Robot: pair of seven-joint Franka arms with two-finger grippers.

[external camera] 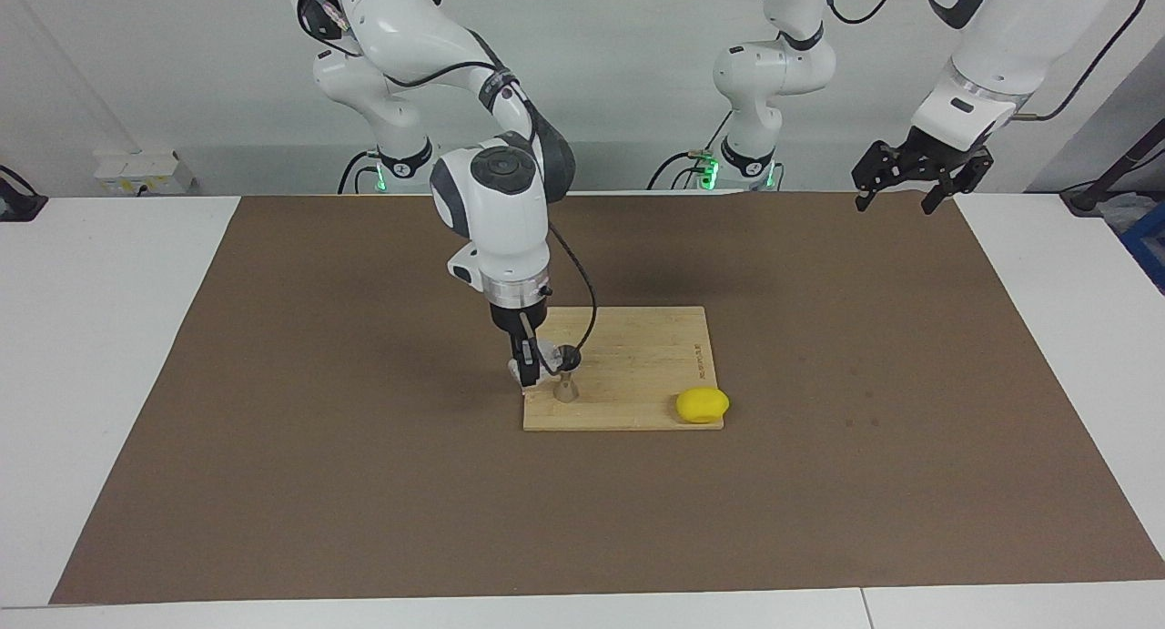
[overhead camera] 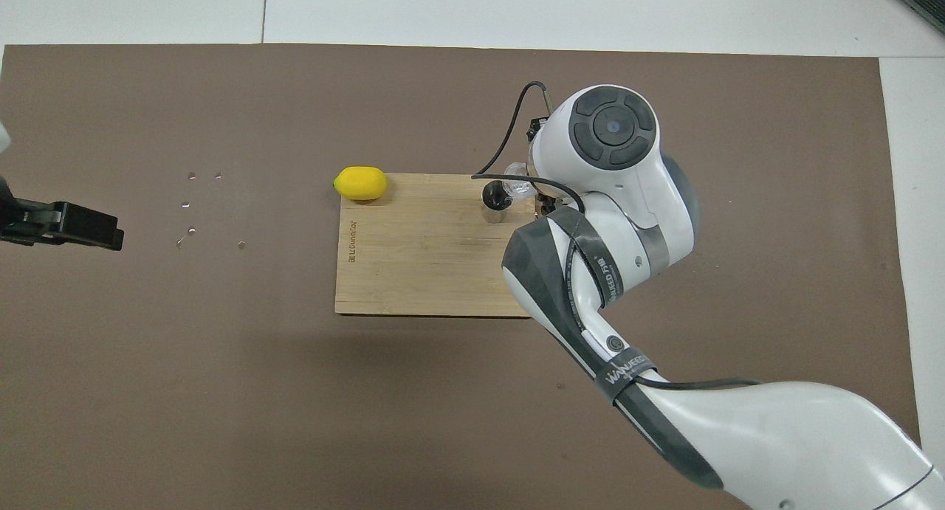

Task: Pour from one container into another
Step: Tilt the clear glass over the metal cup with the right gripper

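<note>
A small metal jigger stands upright on a wooden cutting board, at the board's edge toward the right arm's end; it also shows in the overhead view. My right gripper is shut on a clear squat cup and holds it tilted, its mouth against the jigger's top rim. In the overhead view the cup shows beside the jigger and the right arm hides the gripper. My left gripper waits, open and empty, raised over the mat's side toward the left arm's end.
A yellow lemon-like object lies at the board's corner farthest from the robots, toward the left arm's end. A brown mat covers the table. A few small shiny specks lie on the mat toward the left arm's end.
</note>
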